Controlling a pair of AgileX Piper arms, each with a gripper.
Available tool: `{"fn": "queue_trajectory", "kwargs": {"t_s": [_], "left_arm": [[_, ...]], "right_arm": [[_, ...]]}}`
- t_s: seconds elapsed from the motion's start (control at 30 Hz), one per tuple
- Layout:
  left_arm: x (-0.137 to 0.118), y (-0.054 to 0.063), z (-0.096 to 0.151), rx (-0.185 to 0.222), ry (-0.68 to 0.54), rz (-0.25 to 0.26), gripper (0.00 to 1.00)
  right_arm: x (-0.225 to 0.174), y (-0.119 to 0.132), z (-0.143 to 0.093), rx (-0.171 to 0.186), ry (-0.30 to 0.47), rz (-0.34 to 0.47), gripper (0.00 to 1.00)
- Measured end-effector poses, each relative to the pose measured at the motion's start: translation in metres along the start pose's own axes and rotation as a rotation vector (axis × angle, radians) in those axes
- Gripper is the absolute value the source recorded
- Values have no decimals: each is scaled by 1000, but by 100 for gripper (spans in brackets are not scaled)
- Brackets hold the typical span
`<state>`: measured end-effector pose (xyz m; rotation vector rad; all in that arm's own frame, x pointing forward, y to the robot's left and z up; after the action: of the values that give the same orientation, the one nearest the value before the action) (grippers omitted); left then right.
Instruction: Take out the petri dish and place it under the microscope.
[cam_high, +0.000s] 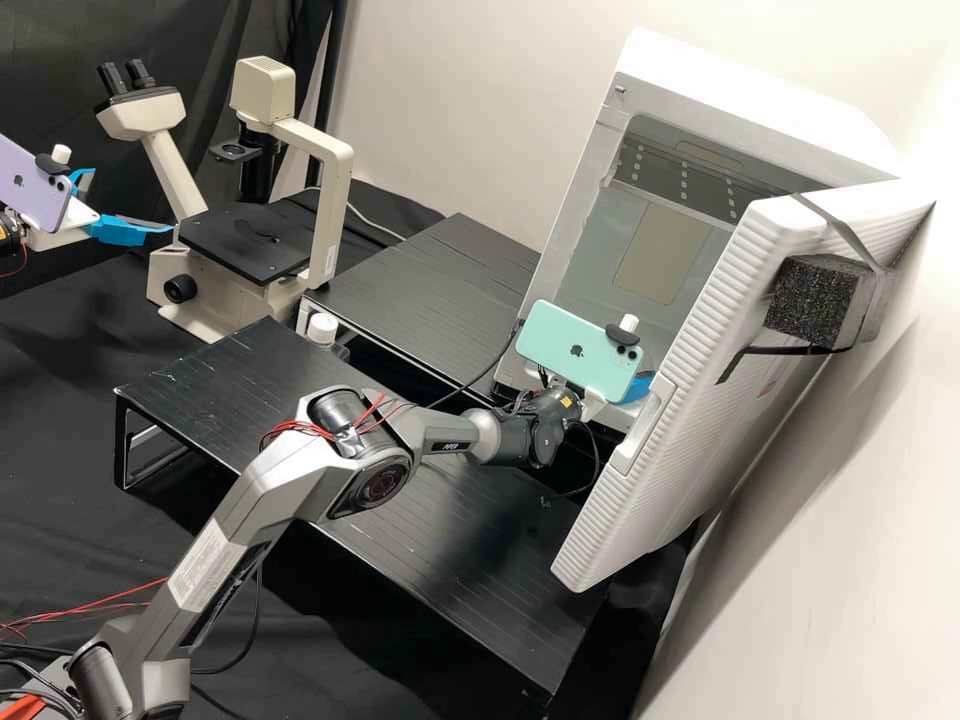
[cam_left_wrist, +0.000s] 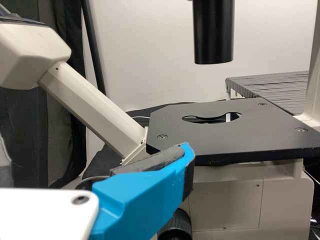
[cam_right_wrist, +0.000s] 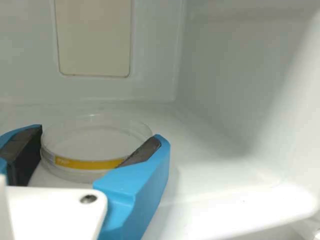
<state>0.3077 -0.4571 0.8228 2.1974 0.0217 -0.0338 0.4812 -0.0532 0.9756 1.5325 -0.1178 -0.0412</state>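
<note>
A plain, pale back wall is standing behind everything, and another pale wall is rising on the right side of the high view. A dark curtain is hanging in folds at the far left, and a thin black pole is standing beside it. Black cloth is spreading out below, with soft wrinkles running through it. Two low black tables are sitting on it, a long one in front and another behind. Light is shining on the walls and making the tabletops look a bit shiny.
</note>
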Motion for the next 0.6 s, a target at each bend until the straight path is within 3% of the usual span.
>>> {"fn": "queue_trajectory", "kwargs": {"t_s": [0.6], "left_arm": [[0, 0, 0, 0, 0, 0, 100]], "right_arm": [[2, -4, 2, 12, 0, -6, 0]]}}
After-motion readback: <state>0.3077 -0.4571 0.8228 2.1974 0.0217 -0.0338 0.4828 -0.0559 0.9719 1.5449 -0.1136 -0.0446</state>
